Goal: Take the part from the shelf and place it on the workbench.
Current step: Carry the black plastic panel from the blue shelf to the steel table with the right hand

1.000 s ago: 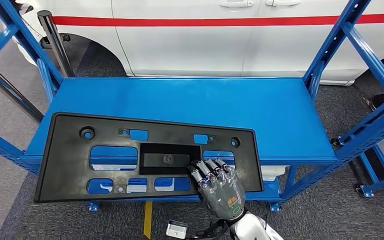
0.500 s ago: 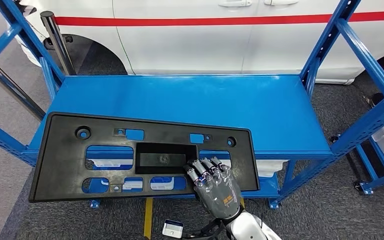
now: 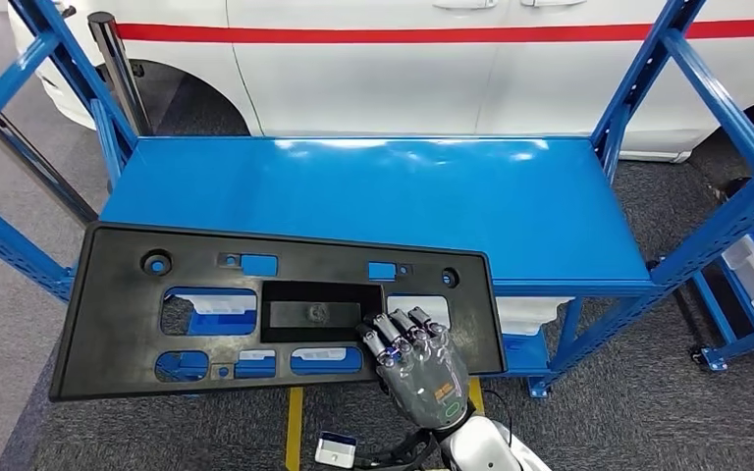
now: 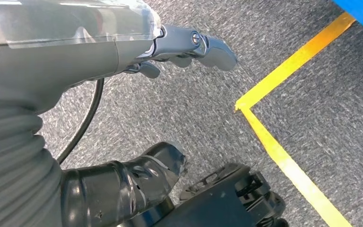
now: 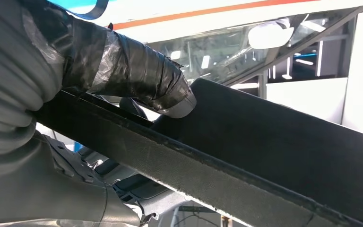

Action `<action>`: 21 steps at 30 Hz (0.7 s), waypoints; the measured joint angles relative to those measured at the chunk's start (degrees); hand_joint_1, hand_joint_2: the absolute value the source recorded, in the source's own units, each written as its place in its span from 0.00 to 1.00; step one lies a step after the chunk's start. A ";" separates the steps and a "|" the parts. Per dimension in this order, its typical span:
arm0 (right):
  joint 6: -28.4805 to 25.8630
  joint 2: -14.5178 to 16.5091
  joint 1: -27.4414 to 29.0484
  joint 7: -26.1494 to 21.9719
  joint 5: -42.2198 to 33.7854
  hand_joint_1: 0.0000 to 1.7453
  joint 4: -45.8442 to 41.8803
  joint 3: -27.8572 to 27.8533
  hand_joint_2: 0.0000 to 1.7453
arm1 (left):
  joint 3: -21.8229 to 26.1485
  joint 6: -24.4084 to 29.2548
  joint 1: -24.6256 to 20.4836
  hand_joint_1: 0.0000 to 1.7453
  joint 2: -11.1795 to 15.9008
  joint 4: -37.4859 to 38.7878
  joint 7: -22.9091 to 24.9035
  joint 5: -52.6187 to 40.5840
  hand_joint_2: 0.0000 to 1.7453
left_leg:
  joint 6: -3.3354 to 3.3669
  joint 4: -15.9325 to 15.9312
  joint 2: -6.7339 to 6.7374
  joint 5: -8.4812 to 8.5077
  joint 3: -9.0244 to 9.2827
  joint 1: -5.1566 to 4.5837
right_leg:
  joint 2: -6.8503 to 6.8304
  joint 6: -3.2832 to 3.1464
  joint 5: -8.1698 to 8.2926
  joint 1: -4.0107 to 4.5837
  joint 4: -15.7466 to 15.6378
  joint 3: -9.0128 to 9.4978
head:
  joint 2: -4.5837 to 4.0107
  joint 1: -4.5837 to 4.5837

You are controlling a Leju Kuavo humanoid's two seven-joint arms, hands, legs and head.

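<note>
The part is a long flat black plastic panel (image 3: 275,309) with several cut-outs, held up in the air in front of the blue shelf (image 3: 373,196). My right hand (image 3: 417,363) grips the panel's near edge right of centre, fingers over the top. In the right wrist view the taped thumb (image 5: 137,71) presses against the panel (image 5: 274,151) from the other side. My left hand (image 4: 123,47) hangs over the grey carpet with its fingers apart and nothing in it.
Blue uprights (image 3: 648,88) and diagonal braces (image 3: 20,78) frame the shelf on both sides. A white car with a red stripe (image 3: 432,59) stands behind it. Yellow tape (image 4: 283,156) marks the grey carpet. A small white box (image 3: 334,449) is attached by my right wrist, above the floor.
The panel has hardly moved relative to me, with my right hand holding it. The view has shifted slightly.
</note>
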 joint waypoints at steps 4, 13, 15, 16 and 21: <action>0.00 0.01 0.04 -0.10 -0.03 1.00 -0.09 0.01 1.00 | 0.01 0.03 0.01 0.00 0.01 0.00 -0.12 0.02 1.00 | -1.39 1.11 -0.10 -0.71 -0.88 0.04 | -0.10 -1.24 1.15 -0.19 -0.82 -0.64 | 0.00 -0.04; 0.00 0.02 1.17 -0.93 -0.04 1.00 -1.10 0.14 1.00 | 0.04 0.16 0.25 0.00 0.05 0.00 -0.31 0.23 1.00 | -2.09 4.61 -0.17 -5.39 2.94 0.59 | -0.33 -1.63 3.85 -0.12 -0.28 -4.53 | 0.00 -0.22; 0.00 0.02 1.34 -0.97 -0.04 1.00 -1.60 0.18 1.00 | 0.04 0.22 0.20 0.00 0.05 0.00 -0.37 0.34 1.00 | -1.60 -0.72 -0.26 -4.74 6.13 0.33 | -0.33 -1.05 4.31 -0.09 -0.19 -4.79 | 0.00 -0.20; -0.01 0.02 1.43 -1.01 -0.04 1.00 -1.83 0.19 1.00 | 0.05 0.24 0.22 0.00 0.06 0.00 -0.39 0.43 1.00 | -1.38 -1.33 -0.30 -4.85 6.35 0.16 | -0.34 -0.71 4.59 -0.11 -0.23 -4.85 | 0.00 -0.20; -0.01 -0.01 2.13 -1.69 -0.10 1.00 -2.78 0.28 1.00 | 0.09 0.34 0.34 0.00 0.09 0.00 -0.50 0.64 1.00 | 0.51 -2.26 0.16 -2.70 5.08 0.50 | -0.16 0.59 0.34 -0.30 4.37 -6.85 | 0.00 -0.12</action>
